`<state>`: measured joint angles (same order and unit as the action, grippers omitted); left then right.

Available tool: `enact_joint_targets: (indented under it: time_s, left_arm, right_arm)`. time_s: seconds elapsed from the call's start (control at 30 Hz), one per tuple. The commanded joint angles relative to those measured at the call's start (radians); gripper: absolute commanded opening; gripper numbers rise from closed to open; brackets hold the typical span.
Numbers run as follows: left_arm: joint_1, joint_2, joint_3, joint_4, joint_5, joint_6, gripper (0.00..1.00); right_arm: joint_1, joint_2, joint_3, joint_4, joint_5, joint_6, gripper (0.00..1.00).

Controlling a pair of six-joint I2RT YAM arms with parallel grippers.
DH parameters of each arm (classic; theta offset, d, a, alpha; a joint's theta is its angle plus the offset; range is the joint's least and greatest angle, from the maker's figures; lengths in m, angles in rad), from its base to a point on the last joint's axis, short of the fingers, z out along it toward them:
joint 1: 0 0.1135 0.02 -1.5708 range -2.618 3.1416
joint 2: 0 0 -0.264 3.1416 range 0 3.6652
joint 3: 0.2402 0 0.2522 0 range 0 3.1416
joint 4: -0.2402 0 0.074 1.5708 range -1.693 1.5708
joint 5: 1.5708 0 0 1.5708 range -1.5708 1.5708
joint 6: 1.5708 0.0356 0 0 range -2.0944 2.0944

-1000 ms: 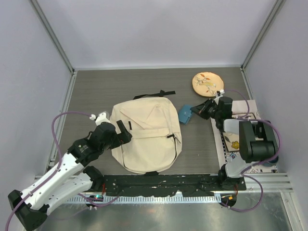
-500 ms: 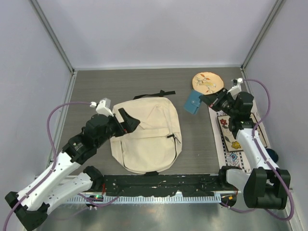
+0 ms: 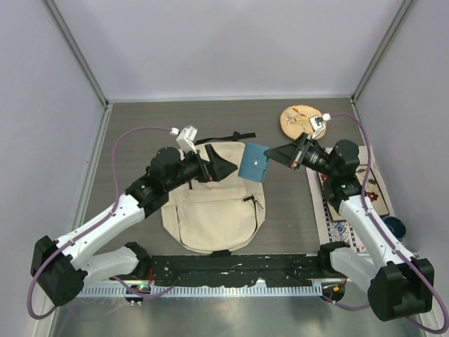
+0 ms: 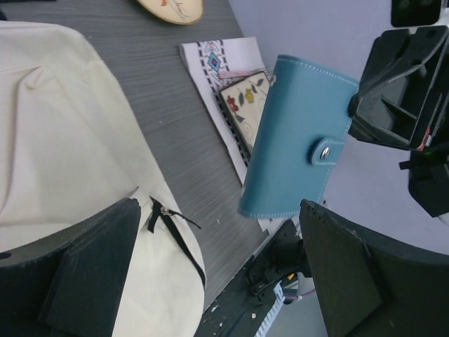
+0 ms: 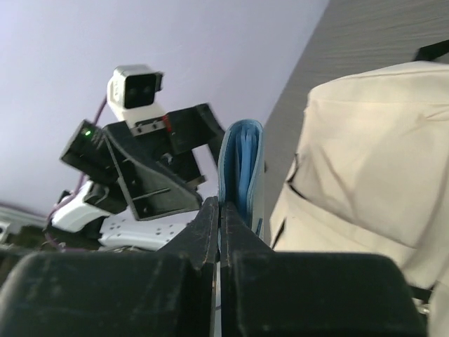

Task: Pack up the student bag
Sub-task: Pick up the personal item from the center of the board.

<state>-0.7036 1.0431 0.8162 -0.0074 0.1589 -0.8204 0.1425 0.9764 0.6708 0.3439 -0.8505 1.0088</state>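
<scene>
Handover step, by the look of it: right claw [image 3: 275, 155] pinched shut on small teal snap-button leather wallet [image 3: 253, 163], held off the grey surface [image 3: 140, 126] near the far right corner of the large cream fabric backpack [image 3: 210, 214], which lies flat mid-surface. Left claw [image 3: 230, 168] gapes wide, facing the wallet, not touching. Next move probably: left closes on the wallet's free edge.

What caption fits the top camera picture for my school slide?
Right claw holds a blue wallet toward the open left claw, near the cream student bag.
</scene>
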Motion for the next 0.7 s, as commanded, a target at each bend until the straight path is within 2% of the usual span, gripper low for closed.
enact_joint_targets:
  time_s: [0.0,0.4,0.5,0.67]
  left_arm:
    - [0.004,0.024,0.047,0.228,0.151,0.009,1.00]
    - [0.004,0.078,0.002,0.472,0.332,-0.089,0.98]
    - [0.006,0.094,-0.015,0.533,0.367,-0.121,0.89]
    - [0.004,0.086,-0.034,0.563,0.386,-0.138,0.64]
  right_arm:
    - [0.069,-0.025,-0.020,0.217,-0.036,0.174,0.01]
    - [0.120,-0.002,-0.080,0.461,-0.058,0.321,0.01]
    - [0.121,0.004,-0.083,0.475,-0.062,0.326,0.01]
    - [0.121,0.015,-0.092,0.481,-0.058,0.326,0.01]
